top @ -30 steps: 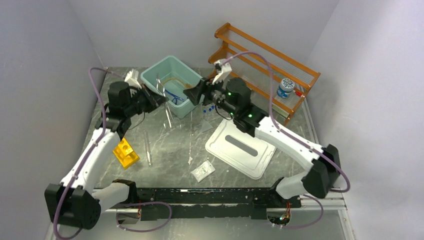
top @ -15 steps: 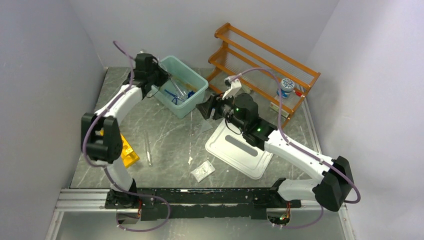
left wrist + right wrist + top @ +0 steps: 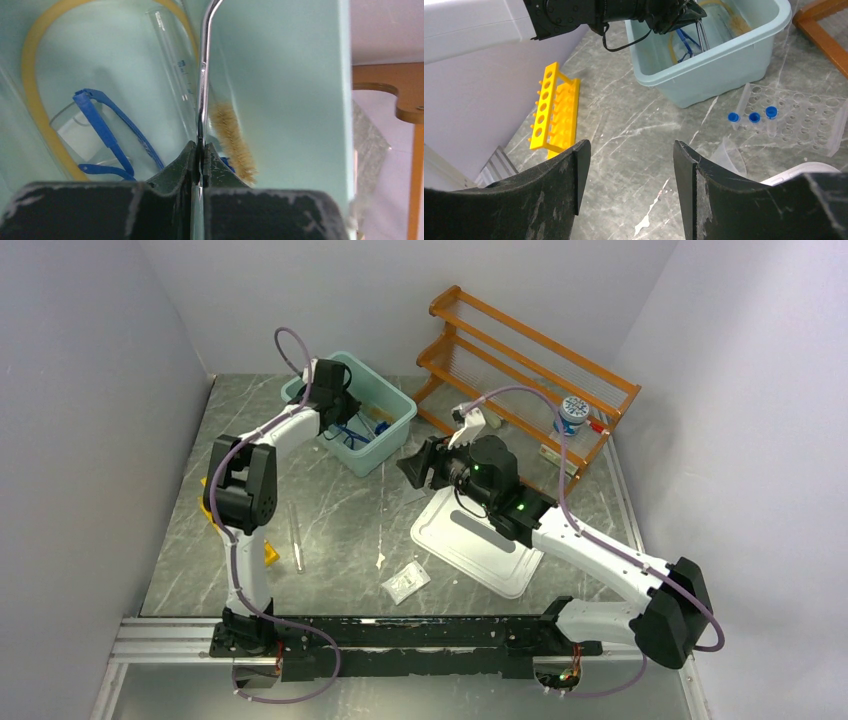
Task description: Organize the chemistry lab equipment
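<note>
My left gripper [image 3: 350,422] is down inside the teal bin [image 3: 388,445] and is shut on the metal tongs [image 3: 202,75], which point away along the bin wall. In the bin lie the blue-framed goggles [image 3: 100,125], the amber tubing [image 3: 29,90], a clear glass tube [image 3: 172,60] and the brush [image 3: 232,142]. My right gripper [image 3: 412,468] is open and empty above the table beside the bin. Below it I see the yellow test-tube rack [image 3: 551,112] and three blue-capped vials [image 3: 751,117] in a clear rack [image 3: 804,112].
A glass tube [image 3: 296,535] lies loose on the table. A white tray [image 3: 480,540] and a small plastic bag [image 3: 405,582] lie near the front. The orange shelf [image 3: 530,370] at the back right holds a small jar [image 3: 572,412]. A clear funnel [image 3: 731,152] lies by the vials.
My left arm has moved in over the bin from its left rim and lowered into it. My right gripper has drawn back a little to the right, away from the bin.
</note>
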Robot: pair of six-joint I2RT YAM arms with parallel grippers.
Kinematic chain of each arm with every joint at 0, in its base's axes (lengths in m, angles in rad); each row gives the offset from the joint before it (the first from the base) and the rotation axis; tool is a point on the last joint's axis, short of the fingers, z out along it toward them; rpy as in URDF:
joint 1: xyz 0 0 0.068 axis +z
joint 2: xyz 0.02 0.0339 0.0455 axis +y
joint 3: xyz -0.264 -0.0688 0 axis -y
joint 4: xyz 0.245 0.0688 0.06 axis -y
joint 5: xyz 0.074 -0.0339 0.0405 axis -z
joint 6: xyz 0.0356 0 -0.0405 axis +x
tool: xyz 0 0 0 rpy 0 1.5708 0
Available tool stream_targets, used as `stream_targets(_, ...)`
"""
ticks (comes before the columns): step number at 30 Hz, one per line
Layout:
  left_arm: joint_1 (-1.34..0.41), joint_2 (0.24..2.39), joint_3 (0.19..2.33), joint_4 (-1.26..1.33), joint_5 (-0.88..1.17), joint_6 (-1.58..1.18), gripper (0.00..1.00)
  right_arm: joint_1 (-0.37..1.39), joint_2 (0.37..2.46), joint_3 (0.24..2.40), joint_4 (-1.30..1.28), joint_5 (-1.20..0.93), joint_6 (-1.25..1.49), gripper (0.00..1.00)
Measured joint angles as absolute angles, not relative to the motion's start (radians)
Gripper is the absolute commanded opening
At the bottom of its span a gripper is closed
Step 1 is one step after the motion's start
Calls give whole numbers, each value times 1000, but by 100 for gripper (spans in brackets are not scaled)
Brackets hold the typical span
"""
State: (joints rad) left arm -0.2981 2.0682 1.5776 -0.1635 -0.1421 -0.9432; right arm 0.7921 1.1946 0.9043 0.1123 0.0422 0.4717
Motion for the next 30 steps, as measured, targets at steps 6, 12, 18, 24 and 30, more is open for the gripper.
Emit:
stream_targets(6,-298,2116,1616,-193,-165,-931,21,793,1195,888,106,49,478,64)
stream_targets(12,-298,2163,1687,-239,-174,-920,25,793,1194,859,97,64,491,64)
stream_targets(18,-298,2165,1721,-282,-175,-891,36,792,1193,856,87,83,495,64)
stream_targets(24,-298,2145,1790,-320,-142,-801,45,793,1194,856,67,111,516,64)
stream_targets(30,-298,1943,1770,-352,-75,-666,57,792,1268,856,-3,189,557,66)
